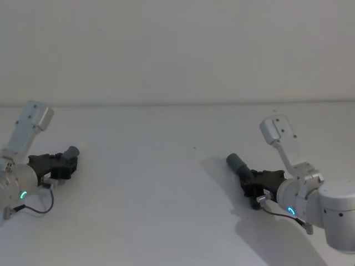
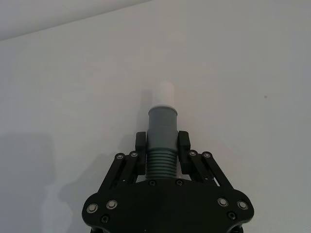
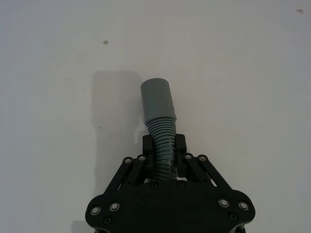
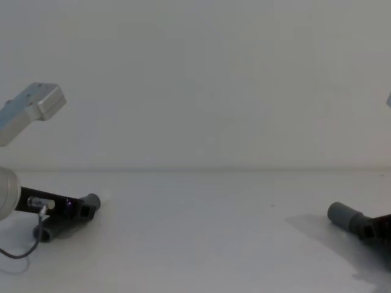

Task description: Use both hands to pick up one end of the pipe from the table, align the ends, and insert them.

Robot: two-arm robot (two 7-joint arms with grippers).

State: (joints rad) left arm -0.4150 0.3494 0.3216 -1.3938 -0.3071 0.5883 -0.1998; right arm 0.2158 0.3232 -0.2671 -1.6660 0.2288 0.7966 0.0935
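Head view: left gripper [image 1: 62, 164] clamps the white-tipped pipe [image 2: 163, 127], right gripper [image 1: 253, 186] the socket pipe [image 1: 237, 163], open table [image 1: 150, 183] between.

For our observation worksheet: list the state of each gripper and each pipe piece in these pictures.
left gripper: shut on the white-tipped pipe piece, at its ribbed part.
right gripper: shut on the socket pipe piece, at its ribs.
white tip: bare, not inserted.
grey socket: unjoined, far apart from the tip.

1. Place: a bare, lab-like test setting; the exact kind of room cannot be told.
2. Evidence: a plain white matt table [image 1: 166, 188] meets a plain white wall [image 1: 177, 50] along its far edge.
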